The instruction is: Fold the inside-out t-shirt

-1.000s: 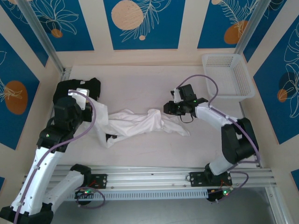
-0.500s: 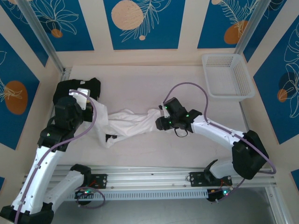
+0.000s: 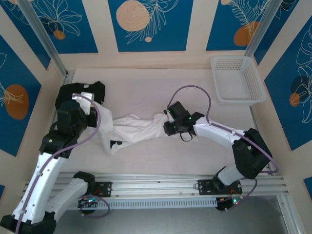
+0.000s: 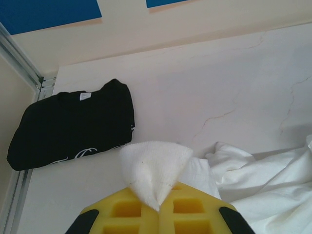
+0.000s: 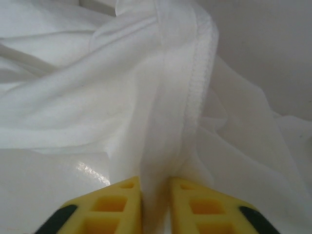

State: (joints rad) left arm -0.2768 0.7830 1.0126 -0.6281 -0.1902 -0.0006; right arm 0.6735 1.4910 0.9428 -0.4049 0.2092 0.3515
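1. The left pincer is clamped tight on a corner of the white t-shirt. A small peak of cloth stands up just ahead of its yellow pads.
2. The right pincer is all but closed, with a fold of the same cloth squeezed between its own pads. A stitched hem runs away just ahead of them and loose fabric fans out to either side.
3. Between the two pincers the t-shirt lies as a twisted, bunched rope on the pale surface. It is crumpled rather than flat, and nothing has yet been folded.
4. A folded black garment rests ahead and to the left of the left pincer, near the white cloth but apart from it. A white basket stands well beyond the right pincer.
5. The step in hand appears to be stretching the shirt out flat before any fold.
6. It would go best with both pincers drawn apart evenly and low over the surface, so the twist unwinds rather than tightens.
7. The left pincer's bite is small, so a sharp tug could slip the thin cotton free.
8. Whether the right pincer has caught one layer or several cannot be told, so its side may open unevenly.
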